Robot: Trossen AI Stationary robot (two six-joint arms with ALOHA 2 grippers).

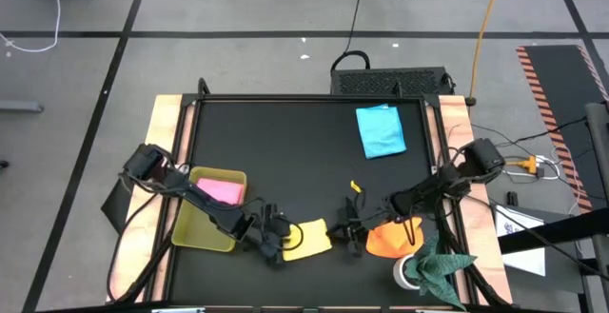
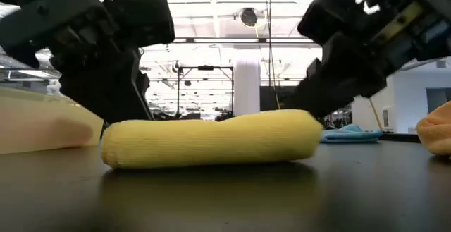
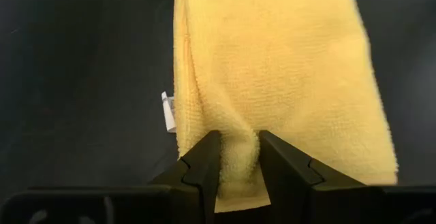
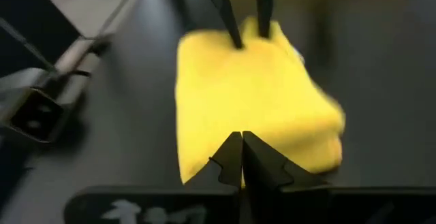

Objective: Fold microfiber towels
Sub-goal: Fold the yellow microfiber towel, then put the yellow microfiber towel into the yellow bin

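While four towels show, one of each colour, the folded yellow towel (image 1: 308,240) lies at the black desk's (image 1: 285,142) near edge, pinched by the left gripper's (image 3: 238,157) fingers; the right gripper (image 4: 242,149) beside it is clenched empty. Pink towel (image 1: 221,190) lies in one tray (image 1: 195,229); orange towel (image 1: 392,239) and blue towel (image 1: 381,129) lie apart. Grey floor (image 1: 238,9) surrounds.

Probably lab or industrial hall: grey floor (image 1: 238,9), hazard-striped tape (image 1: 544,85), loose cables (image 1: 38,13).

Four towels (image 1: 306,239), one tray (image 1: 195,224)
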